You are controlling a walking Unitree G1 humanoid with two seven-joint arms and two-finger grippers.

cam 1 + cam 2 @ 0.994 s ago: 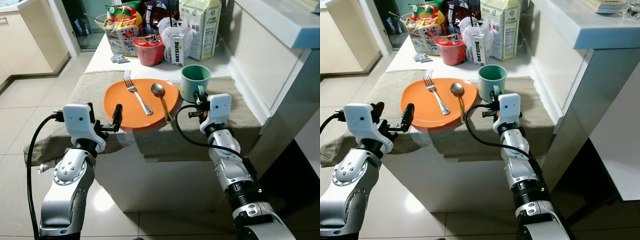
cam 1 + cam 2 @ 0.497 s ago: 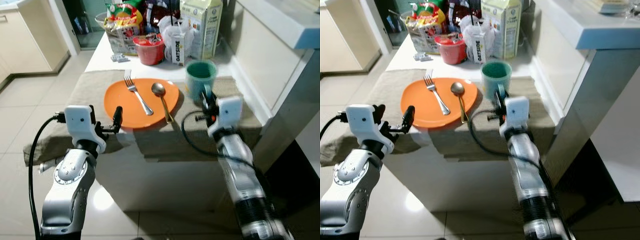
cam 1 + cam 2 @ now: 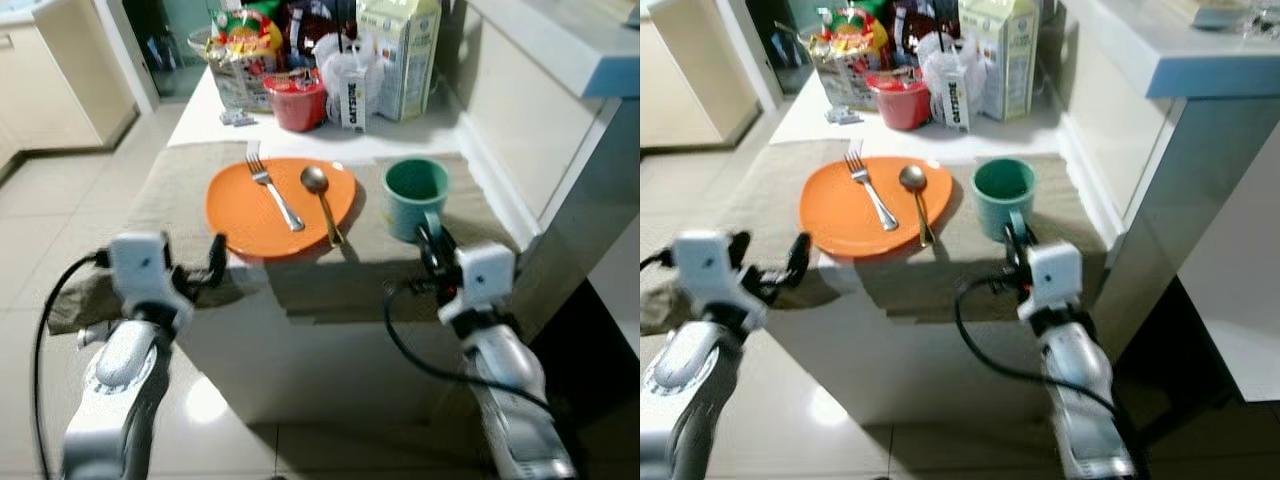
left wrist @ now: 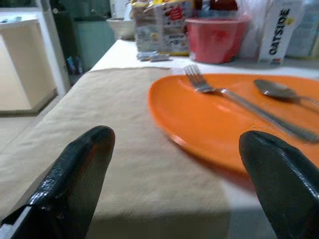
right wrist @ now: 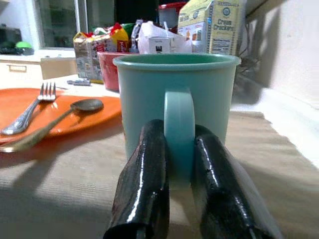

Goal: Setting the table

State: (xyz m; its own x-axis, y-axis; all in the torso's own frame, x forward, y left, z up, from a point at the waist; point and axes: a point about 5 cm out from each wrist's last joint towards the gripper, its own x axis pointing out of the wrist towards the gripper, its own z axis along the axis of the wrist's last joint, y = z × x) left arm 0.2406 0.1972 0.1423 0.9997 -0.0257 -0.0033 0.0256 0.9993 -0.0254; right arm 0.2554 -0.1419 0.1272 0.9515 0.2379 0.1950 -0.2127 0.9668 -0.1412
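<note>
Gripping the teal mug (image 5: 175,107) by its handle, right gripper (image 5: 178,169) has both fingers clamped on the loop; that pinch is plain at the right wrist, while from the head the fingers are blurred. Mug stands upright on the beige cloth (image 3: 180,175), just right of the orange plate (image 3: 245,205). One plate, one fork (image 3: 272,185), one spoon (image 3: 322,200), both lying on the plate. Left gripper (image 4: 177,172) hangs spread wide at the plate's near-left edge, grasping nothing. Beyond the plate: red bowl (image 3: 297,98), cracker box (image 3: 405,50).
</note>
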